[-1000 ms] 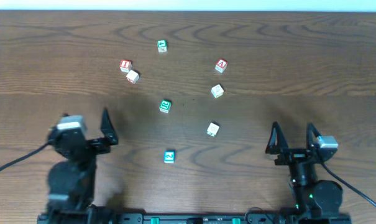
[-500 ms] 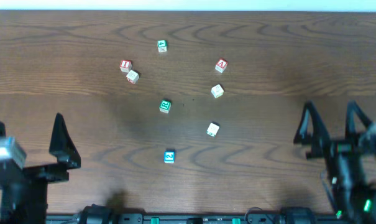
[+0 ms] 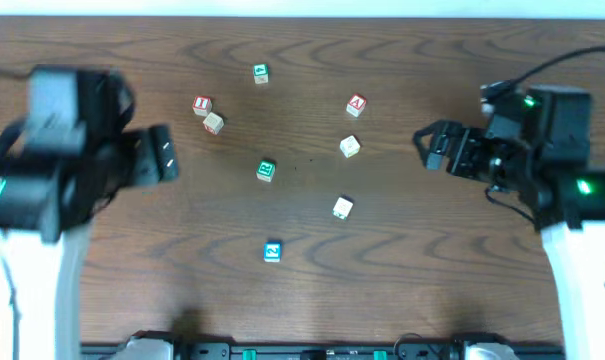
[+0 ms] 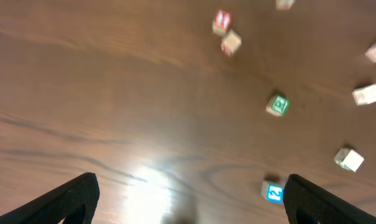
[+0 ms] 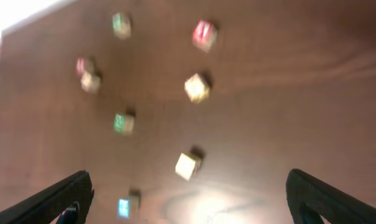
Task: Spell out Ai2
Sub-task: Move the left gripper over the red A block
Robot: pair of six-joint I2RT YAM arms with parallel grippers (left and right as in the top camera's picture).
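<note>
1. The left gripper (image 3: 162, 155) hung over the left side of the table (image 3: 302, 310). Its fingers were spread wide and held nothing. In the left wrist view bare wood and the 2 cube showed between the two tips at the bottom corners.
2. The right gripper (image 3: 437, 147) hung at the right of the frame, also wide open and empty. Its wrist view was blurred.
3. The A cube (image 3: 356, 104) lay upper right of centre, with the first pale cube (image 3: 350, 146) below it and clearly apart.
4. The I cube (image 3: 202, 104) lay upper left of centre. The second pale cube (image 3: 213, 122) sat at its lower right, so close that contact could not be judged.
5. The 2 cube (image 3: 272, 251) sat alone at lower centre, well apart from both letters.
6. The top green cube (image 3: 260, 72) lay near the upper edge and the middle green cube (image 3: 266, 170) lay near centre. The third pale cube (image 3: 342, 208) lay right of centre.
</note>
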